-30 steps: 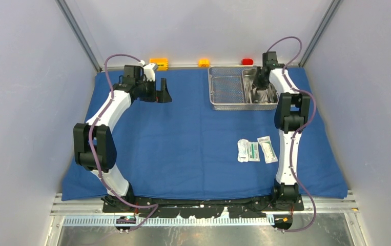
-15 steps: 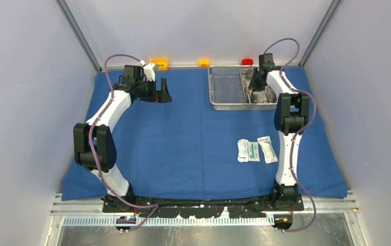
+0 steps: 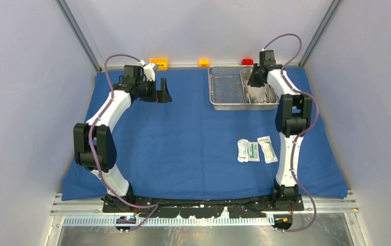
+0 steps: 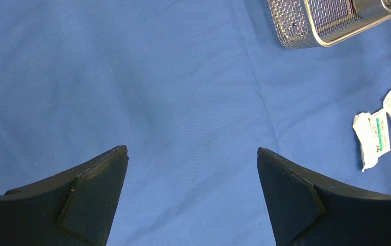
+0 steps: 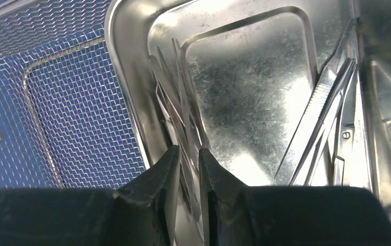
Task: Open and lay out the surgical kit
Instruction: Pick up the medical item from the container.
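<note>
Matt cloth, bright steel.
You see a matt blue cloth wrap [image 3: 183,138], a wire mesh tray [image 5: 55,102], a glossy scuffed steel pan [image 5: 249,77], polished forceps [image 5: 182,102], papery packets [image 4: 375,136].

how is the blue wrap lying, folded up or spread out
Spread out: the blue wrap lies flat, with the mesh tray and packets on top.

The left arm [image 3: 112,108] and right arm [image 3: 288,148] share one build: rounded white link shells between bulky black joint housings, both bolted to a black base plate [image 3: 203,204]. A thin mauve cable [image 3: 121,55] runs from that plate along each arm, looping free farthest from it, where matte black wedge-shaped jaws taper.
</note>
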{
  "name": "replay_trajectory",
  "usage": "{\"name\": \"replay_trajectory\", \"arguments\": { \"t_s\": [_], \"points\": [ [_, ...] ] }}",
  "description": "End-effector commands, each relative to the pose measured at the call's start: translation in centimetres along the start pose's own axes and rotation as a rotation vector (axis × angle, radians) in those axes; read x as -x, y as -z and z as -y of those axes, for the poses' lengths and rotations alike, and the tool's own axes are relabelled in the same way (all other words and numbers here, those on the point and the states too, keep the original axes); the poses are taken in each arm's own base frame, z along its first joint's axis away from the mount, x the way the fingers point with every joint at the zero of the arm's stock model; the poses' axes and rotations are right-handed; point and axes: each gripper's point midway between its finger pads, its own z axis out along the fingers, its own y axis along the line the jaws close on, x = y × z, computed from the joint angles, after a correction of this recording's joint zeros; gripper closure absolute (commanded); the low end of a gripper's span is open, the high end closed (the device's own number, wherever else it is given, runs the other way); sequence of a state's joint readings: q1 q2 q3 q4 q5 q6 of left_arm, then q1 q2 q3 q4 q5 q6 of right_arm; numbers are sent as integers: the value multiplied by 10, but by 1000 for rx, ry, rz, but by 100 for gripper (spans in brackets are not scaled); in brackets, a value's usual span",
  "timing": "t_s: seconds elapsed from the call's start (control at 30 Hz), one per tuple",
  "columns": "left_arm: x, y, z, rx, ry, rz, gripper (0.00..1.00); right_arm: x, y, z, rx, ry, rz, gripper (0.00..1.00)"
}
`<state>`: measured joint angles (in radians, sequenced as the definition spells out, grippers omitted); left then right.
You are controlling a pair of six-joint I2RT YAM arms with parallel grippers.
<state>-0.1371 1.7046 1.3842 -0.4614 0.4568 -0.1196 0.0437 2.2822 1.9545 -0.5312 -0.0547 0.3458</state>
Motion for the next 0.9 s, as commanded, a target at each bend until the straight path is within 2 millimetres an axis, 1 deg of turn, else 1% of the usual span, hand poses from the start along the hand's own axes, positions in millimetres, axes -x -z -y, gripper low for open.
{"name": "replay_trajectory", "arguments": {
  "t_s": [0.0, 0.2, 0.47, 0.53, 0.6, 0.73, 0.87],
  "points": [
    [12, 4, 6, -21, -34, 39, 0, 24, 13, -18, 37, 49, 61, 74],
    [11, 3, 5, -21, -31, 34, 0, 11, -2, -15, 4, 107, 26, 74],
    [10, 1, 5, -23, -27, 33, 0, 1, -15, -6, -34, 169, -12, 74],
    [10, 1, 5, -23, -25, 30, 0, 1, -18, 1, -67, 175, -9, 74],
    [10, 1, 5, -23, -25, 31, 0, -2, -21, 3, -73, 179, -17, 74],
    [10, 1, 5, -24, -24, 30, 0, -5, -23, 6, -84, 185, -25, 79],
    [10, 1, 5, -24, -24, 30, 0, -4, -22, 6, -83, 190, -21, 85]
  ]
}}
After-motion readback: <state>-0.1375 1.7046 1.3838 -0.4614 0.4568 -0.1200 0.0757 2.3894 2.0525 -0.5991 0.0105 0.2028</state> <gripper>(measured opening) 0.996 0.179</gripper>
